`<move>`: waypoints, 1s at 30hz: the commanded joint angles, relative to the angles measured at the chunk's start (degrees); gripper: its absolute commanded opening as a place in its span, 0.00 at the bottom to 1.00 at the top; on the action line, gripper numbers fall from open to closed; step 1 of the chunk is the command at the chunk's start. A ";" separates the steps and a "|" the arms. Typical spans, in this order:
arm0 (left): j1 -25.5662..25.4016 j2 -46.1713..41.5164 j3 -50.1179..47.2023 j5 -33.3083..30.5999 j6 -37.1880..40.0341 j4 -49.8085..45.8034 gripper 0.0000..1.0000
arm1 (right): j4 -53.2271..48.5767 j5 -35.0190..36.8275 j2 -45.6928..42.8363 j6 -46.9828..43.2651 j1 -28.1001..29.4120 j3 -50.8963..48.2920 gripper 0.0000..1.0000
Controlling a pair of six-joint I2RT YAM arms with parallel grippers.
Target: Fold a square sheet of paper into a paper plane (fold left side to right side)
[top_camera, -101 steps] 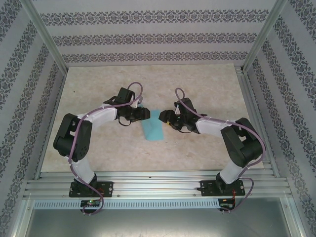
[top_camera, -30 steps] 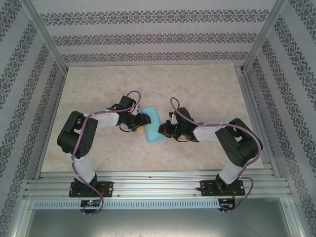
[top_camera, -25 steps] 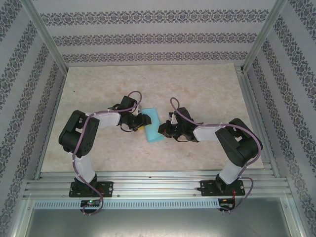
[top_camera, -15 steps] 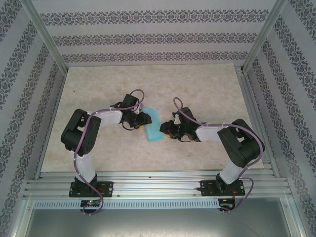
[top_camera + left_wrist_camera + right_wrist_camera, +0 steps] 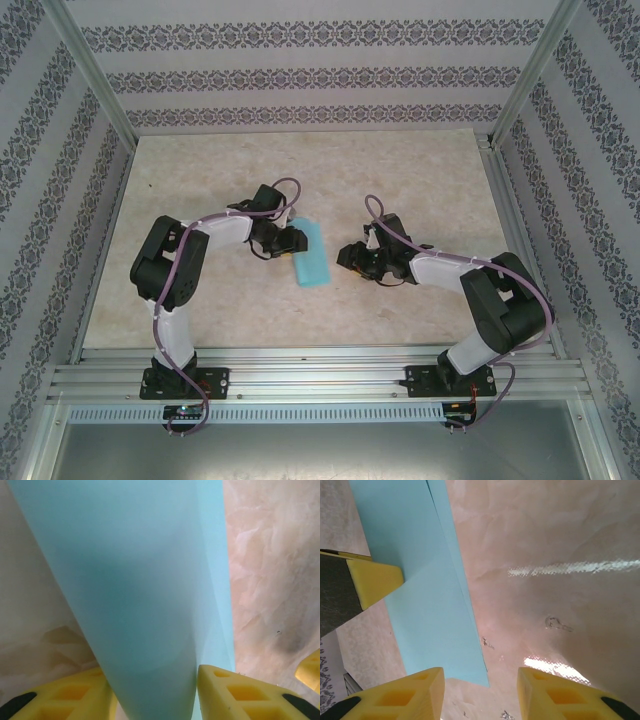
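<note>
The sheet of paper (image 5: 311, 258) lies on the table (image 5: 400, 170), out in front of both arms and between them. It's doubled over now into a narrow blue strip. Its long axis runs away from the bases toward the far wall, close to straight.

In the right wrist view the paper (image 5: 420, 580) lies flat, and a thin sliver of a second layer peeks out along the long edge nearest that camera. So the loose edges look to be on the right side of the strip and the fold on the left.

The left gripper (image 5: 292, 241) is right against the strip's left long edge, up toward the far end. From its own camera the paper (image 5: 140, 580) rises in a soft curve between the yellow fingers (image 5: 65, 695). The jaws stand apart, astride that rounded fold, and I can't tell whether they're actually pressing it.

On the other side of the strip, the right gripper (image 5: 348, 258) is near it but not touching. Its wrist view (image 5: 480, 675) shows the jaws apart with the strip's near end showing in the gap between them, beside the left fingertip.

So the left arm is the closer one, and it sits on the fold side. By my reading the fold isn't pressed flat yet, and flattening it would mean running along that long axis.
</note>
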 commanded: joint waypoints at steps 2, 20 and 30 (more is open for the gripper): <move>-1.26 1.72 1.71 -1.46 4.23 -4.44 0.50 | -0.02 1.19 -0.05 -1.40 -0.15 0.19 0.43; -2.50 4.43 3.23 -4.94 2.77 -6.27 0.53 | 0.38 0.13 -0.04 -0.07 -0.33 0.50 0.41; -3.01 6.11 4.24 -5.46 2.46 -7.30 0.55 | 0.36 0.22 0.47 0.10 -0.33 0.68 0.41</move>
